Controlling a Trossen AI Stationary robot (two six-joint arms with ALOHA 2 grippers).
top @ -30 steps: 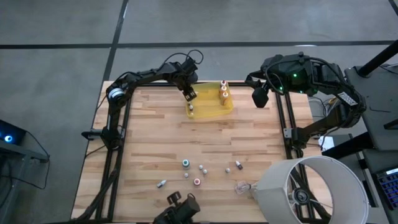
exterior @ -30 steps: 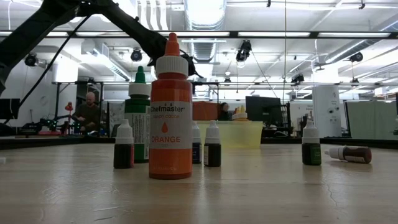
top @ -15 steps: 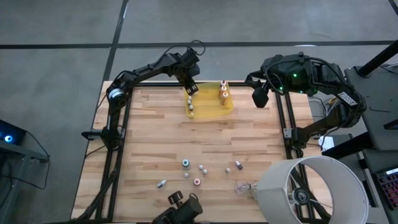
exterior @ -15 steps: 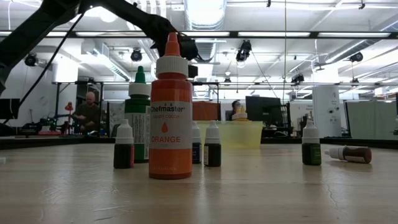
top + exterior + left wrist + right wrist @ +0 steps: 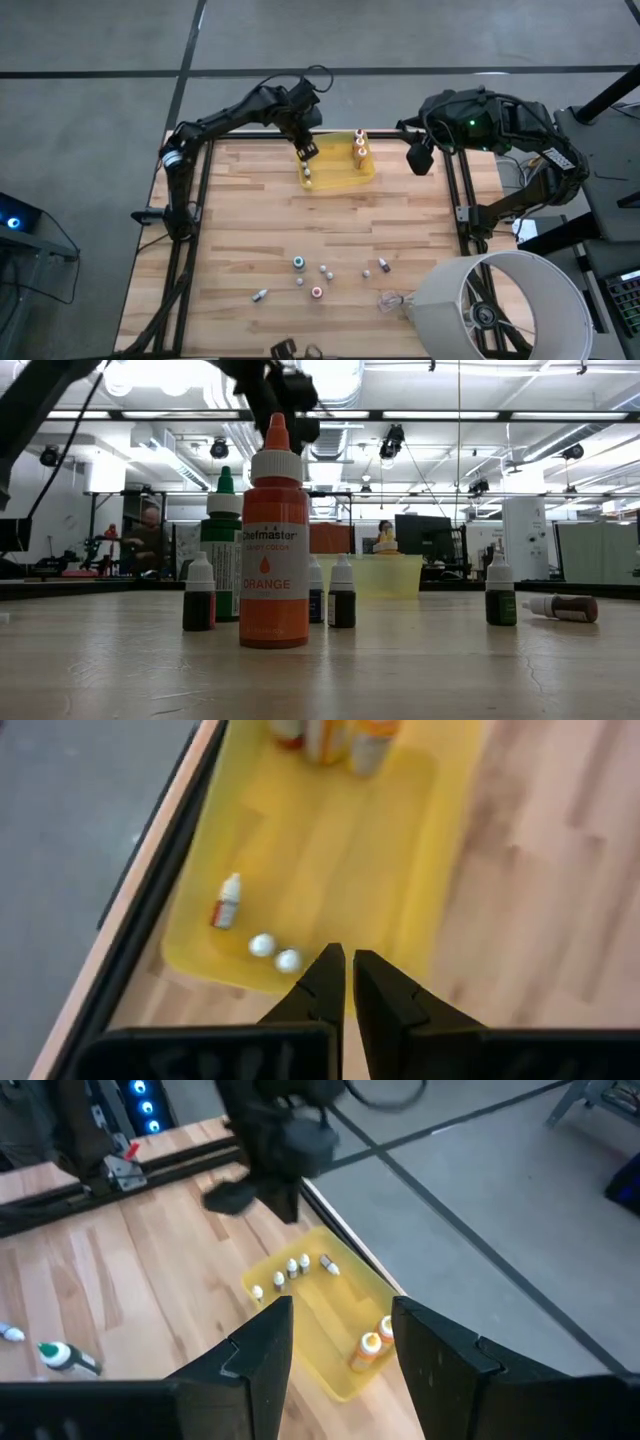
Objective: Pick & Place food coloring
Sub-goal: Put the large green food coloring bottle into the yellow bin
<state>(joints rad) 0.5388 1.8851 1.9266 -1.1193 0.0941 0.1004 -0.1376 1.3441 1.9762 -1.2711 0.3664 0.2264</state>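
Reading "Chefmaster ORANGE": front bottle (image 5: 274, 540)

Overhead ceiling strip lights (image 5: 430, 415) illuminate my workspace evenly and brightly. Shadows on the pale wooden slatted table (image 5: 250, 240) are soft. My left wrist view is blurred; the low view's background is unfocused.

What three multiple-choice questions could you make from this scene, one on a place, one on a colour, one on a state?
1. Where is the yellow tray?
A. far edge of the table
B. near edge
C. on the floor

2. What colour is the big bottle closest in the low view?
A. blue
B. orange
C. white

3. How is the left claw?
A. wide open
B. holding a bottle
C. shut, empty

Answers: 1 A, the high view shows it at the far edge. 2 B, its label says orange. 3 C, its fingers meet with nothing between.
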